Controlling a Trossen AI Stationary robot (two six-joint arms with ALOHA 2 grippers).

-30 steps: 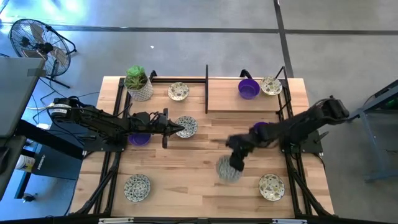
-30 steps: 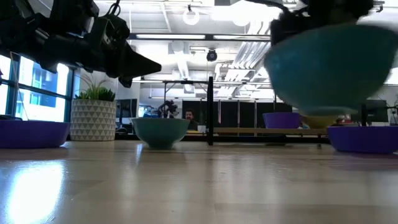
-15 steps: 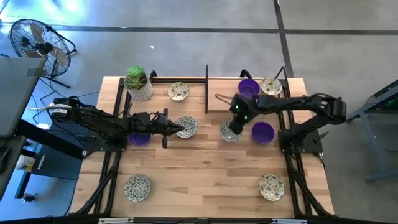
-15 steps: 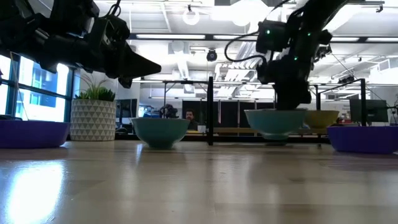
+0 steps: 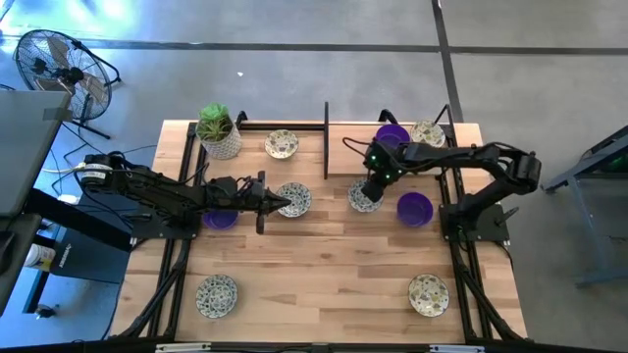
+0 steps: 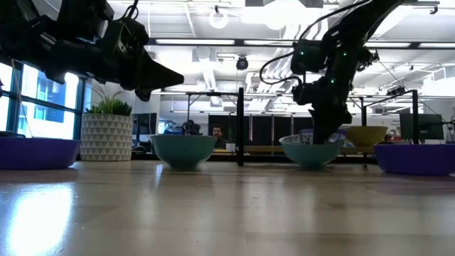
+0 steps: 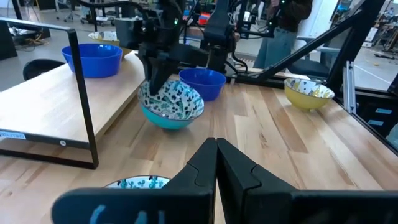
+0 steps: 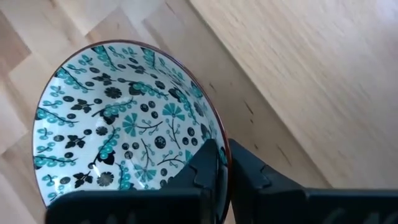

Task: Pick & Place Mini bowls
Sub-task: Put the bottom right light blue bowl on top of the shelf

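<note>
**Now the patterned bowl is down beside the raised board**

You have the patterned bowl (image 5: 365,197) resting on the table just in front of the raised board (image 5: 353,149), with a purple bowl (image 5: 414,209) close beside it. Your right gripper (image 5: 370,188) pinches its rim, one finger inside and one outside. This looks like the placing step; next, spread the fingers and lift straight up, clear of the black post (image 6: 240,126). Your left gripper (image 5: 287,205) waits pressed together over another patterned bowl (image 5: 297,199), farther from the board.
</note>
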